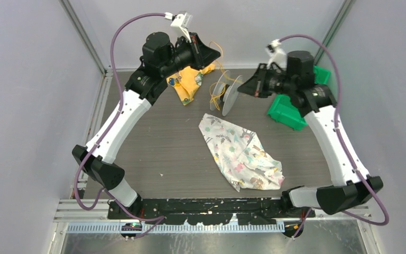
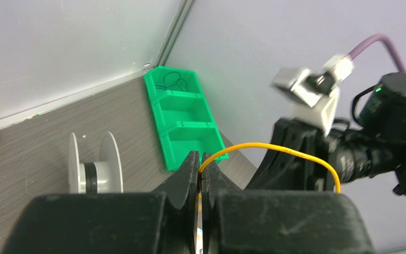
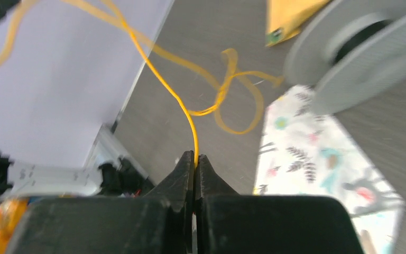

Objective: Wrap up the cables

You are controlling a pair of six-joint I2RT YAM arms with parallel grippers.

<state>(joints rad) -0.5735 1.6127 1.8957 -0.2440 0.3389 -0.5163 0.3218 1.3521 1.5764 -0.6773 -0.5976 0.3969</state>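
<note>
Cables clamped: left claw, right claw, near far table edge.

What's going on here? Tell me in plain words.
Two robot arms are working on wrapping a thin yellow cable. The left gripper and the right gripper are each shut on it, and a stretch of it arcs between them above the table. More of it runs in loose loops near the grey spool, which stands on its rims between the arms. A patterned cloth and a green bin sit nearby, untouched.

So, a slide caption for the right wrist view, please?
Right pincer shut on yellow cable, its loose loops near the grey spool.
</note>
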